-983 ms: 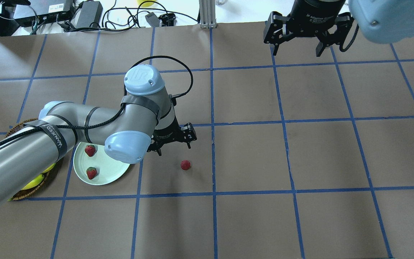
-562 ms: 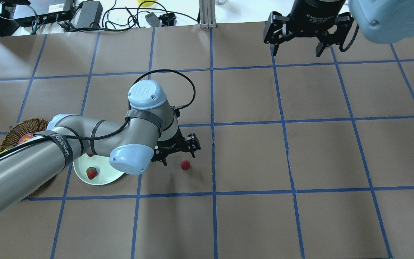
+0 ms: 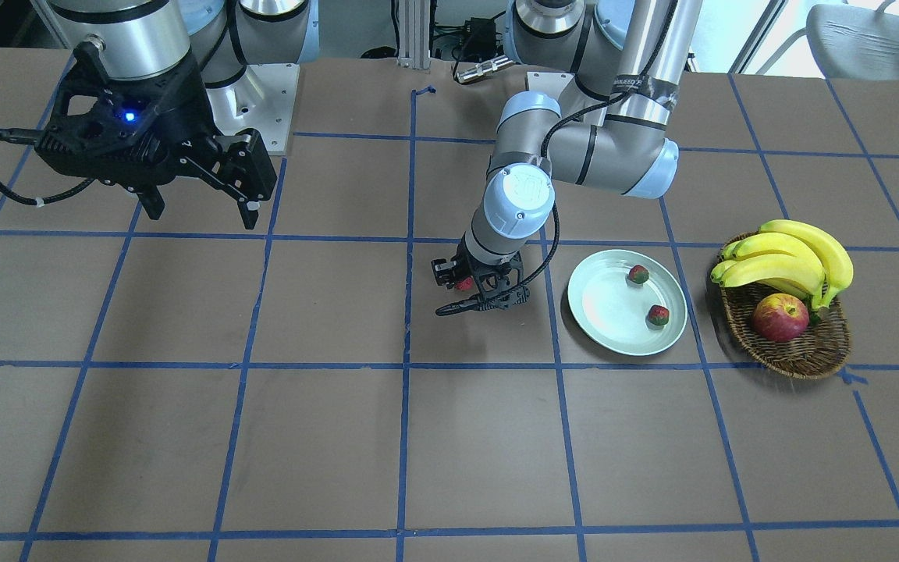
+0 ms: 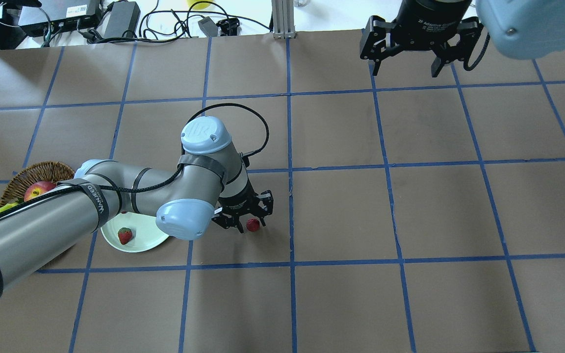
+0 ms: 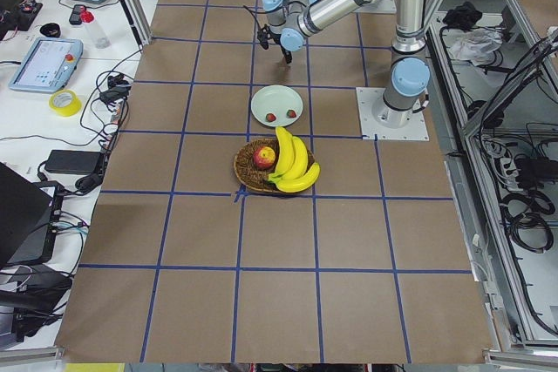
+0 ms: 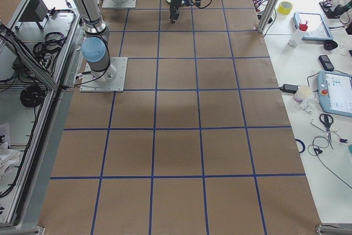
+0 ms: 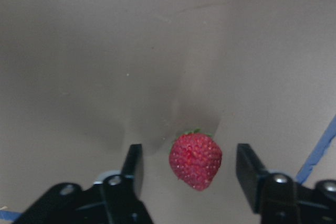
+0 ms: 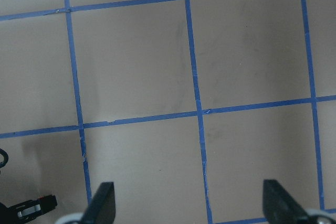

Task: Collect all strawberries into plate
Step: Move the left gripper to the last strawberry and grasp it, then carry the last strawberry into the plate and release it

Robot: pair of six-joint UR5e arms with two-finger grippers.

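One strawberry lies on the brown table, also seen in the front view and the left wrist view. My left gripper is open and low over it, one finger on each side, not touching it. The pale mint-green plate holds two more strawberries. In the overhead view the plate is partly under my left arm and only one of its strawberries shows. My right gripper is open and empty, high over the far right of the table.
A brown wicker basket with bananas and a red-yellow apple stands beside the plate, on its far side from the left gripper. Blue tape lines grid the table. Cables and boxes lie beyond the table's far edge.
My left arm has moved toward the loose strawberry and come down, so its open fingers now straddle the berry. The right arm has not moved.
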